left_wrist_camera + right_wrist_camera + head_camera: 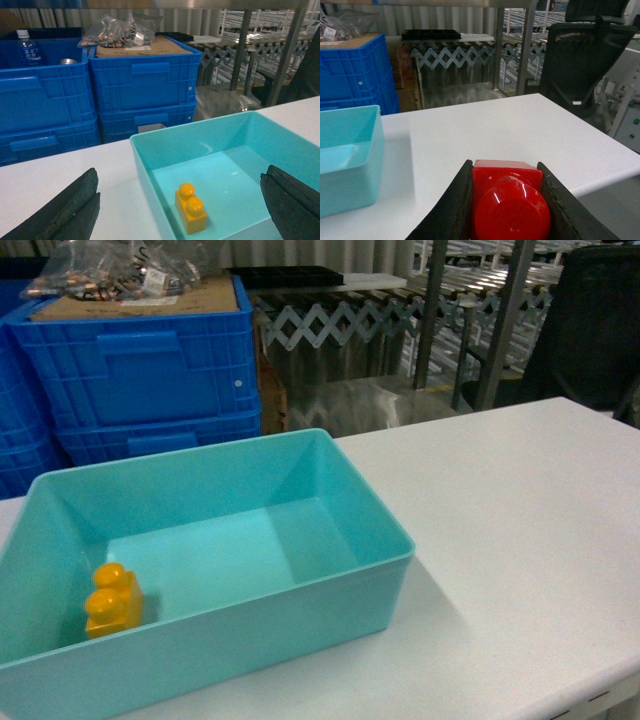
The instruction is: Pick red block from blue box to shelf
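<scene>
The red block [507, 200] sits right at your right wrist camera, clamped between the two dark fingers [454, 210] of the right gripper [506, 220], its round stud facing the lens. You hold it above the white table [495, 135], to the right of the blue box [347, 155] and well clear of it. The head view shows neither arm.

Your left gripper [182, 207] has its fingers [65, 210] spread wide apart, one at each lower corner of the left wrist view, with nothing between them. It hangs over the near left corner of the blue box, where a yellow two-stud brick [190, 209] lies on the floor of the tub, close to the left wall. In the head view you see that brick in the near left corner, and nothing else in the tub.

Past the table's far edge on the left, dark blue ribbed crates [140, 370] are stacked; the top one carries a sheet of cardboard [150, 295] with clear plastic bags [110, 265] on it. A water bottle [27, 47] stands in the crate further left.

Farther back, the shelf [480, 300] shows its silver uprights and rails, with a grey accordion lattice [340, 320] beside it. A black mesh chair [590, 55] stands off the table's far right corner.
</scene>
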You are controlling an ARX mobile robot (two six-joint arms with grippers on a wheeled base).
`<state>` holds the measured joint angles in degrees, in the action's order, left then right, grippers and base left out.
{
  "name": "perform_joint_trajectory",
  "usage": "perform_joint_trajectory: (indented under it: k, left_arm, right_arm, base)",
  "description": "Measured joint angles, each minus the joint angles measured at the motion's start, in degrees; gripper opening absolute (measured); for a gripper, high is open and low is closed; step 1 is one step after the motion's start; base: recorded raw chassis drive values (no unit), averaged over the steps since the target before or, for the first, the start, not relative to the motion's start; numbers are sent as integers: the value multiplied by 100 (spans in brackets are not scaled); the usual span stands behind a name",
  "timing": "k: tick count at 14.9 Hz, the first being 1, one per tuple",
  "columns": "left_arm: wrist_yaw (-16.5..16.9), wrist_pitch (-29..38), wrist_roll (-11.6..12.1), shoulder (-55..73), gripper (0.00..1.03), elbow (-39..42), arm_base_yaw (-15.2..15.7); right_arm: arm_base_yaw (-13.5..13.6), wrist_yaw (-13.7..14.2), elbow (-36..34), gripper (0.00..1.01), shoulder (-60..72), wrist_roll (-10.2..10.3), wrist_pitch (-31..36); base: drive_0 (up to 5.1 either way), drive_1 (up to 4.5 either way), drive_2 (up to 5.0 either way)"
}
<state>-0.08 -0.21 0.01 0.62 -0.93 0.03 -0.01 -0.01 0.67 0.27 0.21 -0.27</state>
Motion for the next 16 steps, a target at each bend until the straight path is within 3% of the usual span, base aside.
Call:
perform_joint_trajectory:
  k: [16]
  left_arm:
    - [4, -2, 0, 0, 98, 0, 0]
  right_arm:
    - [0, 0, 0, 28, 0, 0, 2]
  base:
    - [-168, -168, -168]
